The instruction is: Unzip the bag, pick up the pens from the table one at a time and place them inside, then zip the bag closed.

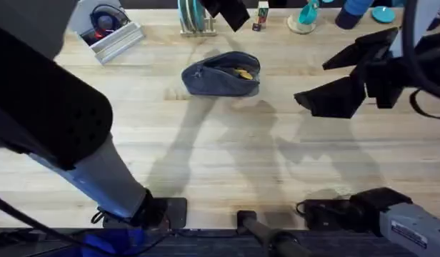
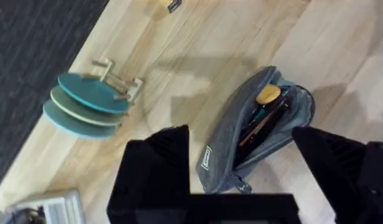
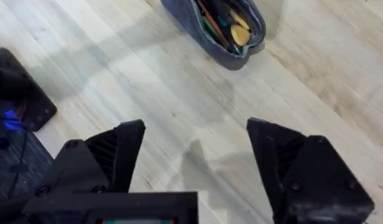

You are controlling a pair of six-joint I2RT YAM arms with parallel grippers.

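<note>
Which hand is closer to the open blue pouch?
The left hand: it hovers right over the pouch. The right hand hangs off to the pouch's side, over bare table.

Pens [image 2: 261, 118] inside bag [image 1: 221, 74] on table [image 1: 220, 157]

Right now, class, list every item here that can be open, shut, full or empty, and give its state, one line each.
Blue-grey fabric pencil pouch: unzipped, mouth gaping, lying on the light wooden table.
Pens inside the pouch: already in, ends showing through the opening.
Left gripper: open, empty, above the pouch.
Right gripper: open, empty, above bare table.
</note>
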